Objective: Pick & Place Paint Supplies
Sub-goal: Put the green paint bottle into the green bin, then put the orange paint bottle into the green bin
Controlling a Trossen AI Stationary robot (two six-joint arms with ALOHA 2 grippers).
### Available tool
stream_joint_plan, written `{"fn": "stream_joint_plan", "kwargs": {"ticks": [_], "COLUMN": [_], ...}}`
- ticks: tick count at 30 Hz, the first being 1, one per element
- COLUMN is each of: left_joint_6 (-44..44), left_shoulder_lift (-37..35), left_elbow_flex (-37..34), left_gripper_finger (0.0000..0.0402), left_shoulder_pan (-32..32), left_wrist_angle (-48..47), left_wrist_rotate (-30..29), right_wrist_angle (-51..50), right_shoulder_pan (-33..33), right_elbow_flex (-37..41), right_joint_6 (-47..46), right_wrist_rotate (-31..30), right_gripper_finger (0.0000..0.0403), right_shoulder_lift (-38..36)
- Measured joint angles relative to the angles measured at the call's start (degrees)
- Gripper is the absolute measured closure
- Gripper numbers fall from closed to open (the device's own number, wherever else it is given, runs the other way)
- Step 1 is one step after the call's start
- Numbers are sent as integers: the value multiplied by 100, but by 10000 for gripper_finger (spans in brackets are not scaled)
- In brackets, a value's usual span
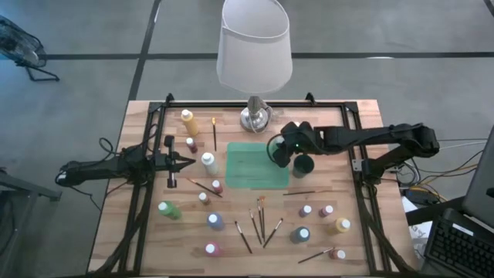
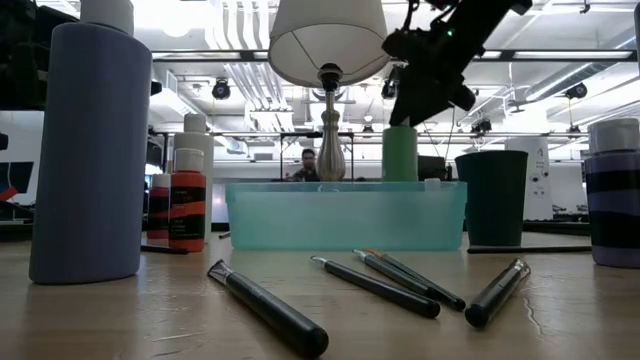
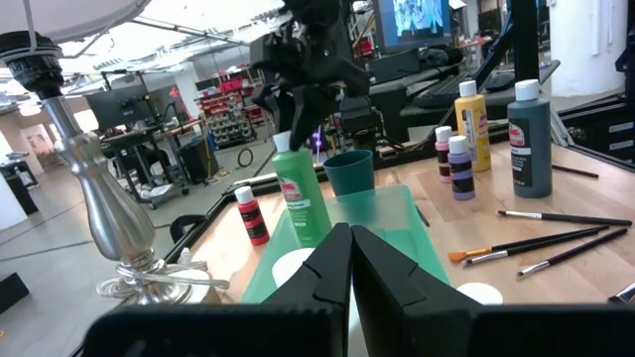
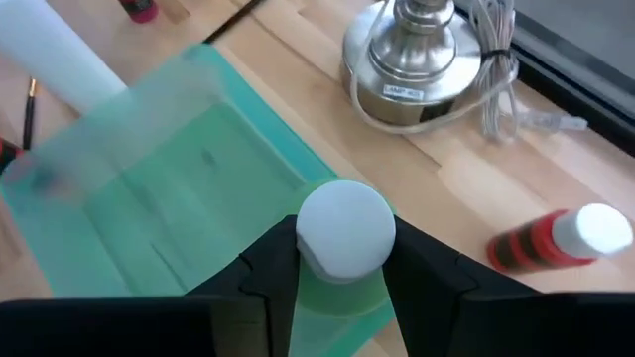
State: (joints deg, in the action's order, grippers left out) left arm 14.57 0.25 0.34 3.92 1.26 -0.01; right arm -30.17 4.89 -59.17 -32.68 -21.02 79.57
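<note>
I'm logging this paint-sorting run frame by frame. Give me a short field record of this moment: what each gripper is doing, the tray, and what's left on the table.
right gripper: shut on green paint bottle, held upright at the tray's right edge
left gripper: shut, empty, waiting left of the tray
teal tray: mid-table, looks empty
paintbrushes: loose on the table, front of the tray
lamp: behind the tray
dark green cup: right of the tray

Green white-capped bottle (image 4: pixel 342 243) upright over tray's edge, brushes (image 1: pixel 258 220) lying scattered
</note>
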Motion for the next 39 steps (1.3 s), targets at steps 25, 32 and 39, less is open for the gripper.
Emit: {"fn": "stream_joint_plan", "kwargs": {"ticks": [25,32,39], "left_joint_6": [0,0,0], "left_shoulder_lift": [0,0,0], "left_elbow_flex": [0,0,0], "left_gripper_finger": [385,385,385], "left_shoulder_pan": [-2,0,-2], "left_wrist_angle": [0,0,0], "left_wrist_rotate": [0,-2,0], "right_wrist_angle": [385,320,-585], "right_shoulder_pan": [15,15,52], "right_elbow_flex": [376,214,-375], "right_joint_6": [-35,56,127], "right_wrist_rotate": [-303,-310,-364], "right_gripper_finger": [248,198,178], "right_shoulder_lift": [2,-74,-267]}}
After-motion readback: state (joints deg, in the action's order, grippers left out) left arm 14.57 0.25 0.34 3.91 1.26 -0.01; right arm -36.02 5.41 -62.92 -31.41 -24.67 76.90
